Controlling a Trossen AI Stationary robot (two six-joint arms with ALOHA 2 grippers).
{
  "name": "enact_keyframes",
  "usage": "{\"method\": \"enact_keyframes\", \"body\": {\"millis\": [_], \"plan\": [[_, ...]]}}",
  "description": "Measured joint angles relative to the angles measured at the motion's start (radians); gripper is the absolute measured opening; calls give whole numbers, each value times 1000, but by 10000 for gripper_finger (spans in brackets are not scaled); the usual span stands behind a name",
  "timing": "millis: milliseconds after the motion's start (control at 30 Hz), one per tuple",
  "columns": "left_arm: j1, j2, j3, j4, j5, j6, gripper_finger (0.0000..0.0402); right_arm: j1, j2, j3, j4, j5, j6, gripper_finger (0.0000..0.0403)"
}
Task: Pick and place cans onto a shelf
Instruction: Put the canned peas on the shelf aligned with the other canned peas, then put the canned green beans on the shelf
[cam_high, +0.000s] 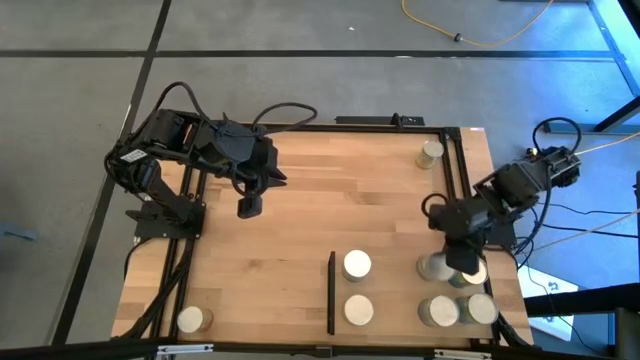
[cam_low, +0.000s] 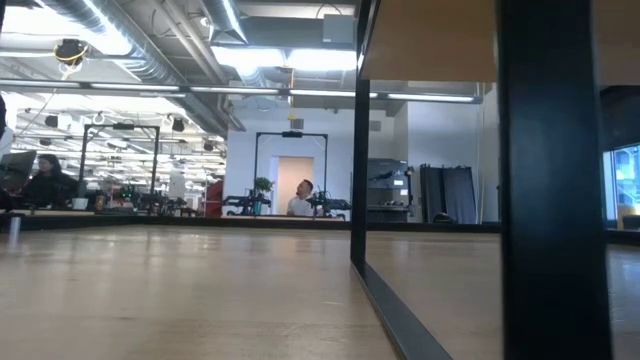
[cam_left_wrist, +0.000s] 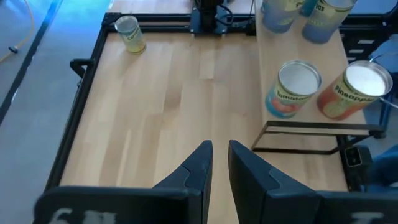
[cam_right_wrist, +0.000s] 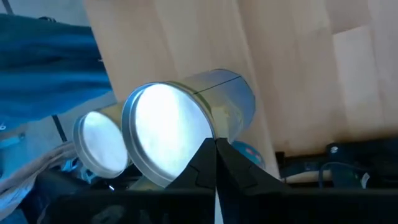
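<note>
The right gripper (cam_high: 462, 262), fingers pressed together, hovers over cans (cam_high: 432, 266) on the shelf (cam_high: 395, 290); the left gripper (cam_high: 249, 206) waits nearly closed over the table. A can is rigid and smooth (probably slippery), so grasp its sides

Bright, even overhead light; glare whitens the can tops (cam_right_wrist: 165, 127)

Grey floor (cam_high: 330, 25) with dark seams surrounds the counter (cam_high: 300, 200); a yellow cable (cam_high: 480, 38) lies on it. Beyond the counter, an open office: ceiling ducts (cam_low: 130, 40), strip lights (cam_low: 270, 60), a white wall (cam_low: 440, 150), a doorway (cam_low: 294, 172), seated people (cam_low: 42, 180).
</note>
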Motion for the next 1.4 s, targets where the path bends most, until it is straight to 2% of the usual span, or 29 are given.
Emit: {"method": "enact_keyframes", "body": {"millis": [167,533,1033,1400], "plan": [[0,0,0,1,0,-26,44,47,23,0,1,5,3,0],[0,0,0,6,0,-29,44,50,90,-10,-15,21,-85,0],[0,0,0,6,0,-29,44,50,94,-10,-16,69,-107,21],[0,0,0,5,0,-29,44,50,94,-10,-16,54,-129,14]]}}
